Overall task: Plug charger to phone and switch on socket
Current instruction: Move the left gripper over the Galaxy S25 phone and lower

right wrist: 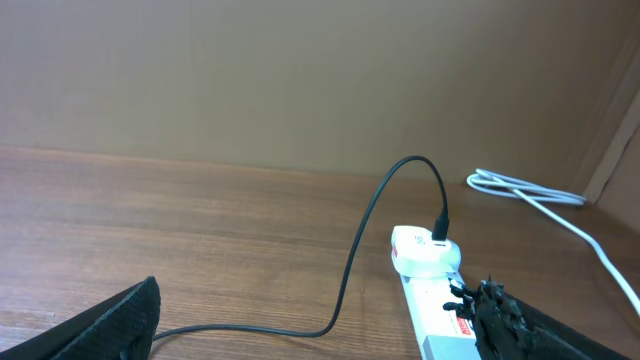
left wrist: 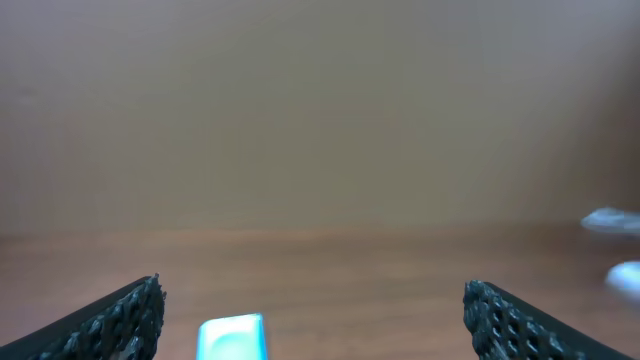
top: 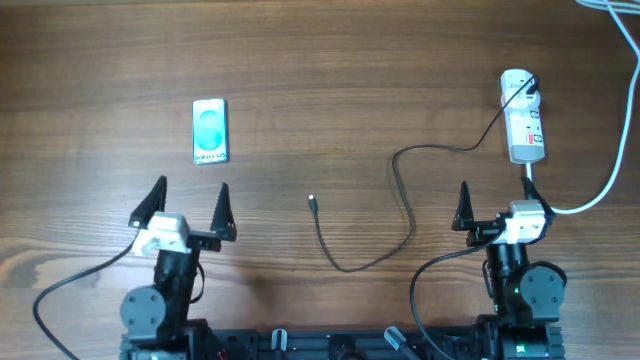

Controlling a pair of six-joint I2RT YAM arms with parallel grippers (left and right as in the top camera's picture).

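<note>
Fingers (top: 221,208) splayed, empty, on left gripper (top: 187,207) and right gripper (top: 497,202) alike; charger tip (top: 312,202) lies loose right of the phone (top: 210,130), long axis pointing away from the robot, left gripper nearer.

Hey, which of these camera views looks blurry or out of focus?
Left wrist view is soft throughout, the phone a smeared cyan patch at the bottom edge; right wrist view is sharper, socket and charger well defined; overhead view is crisp, evenly lit.
</note>
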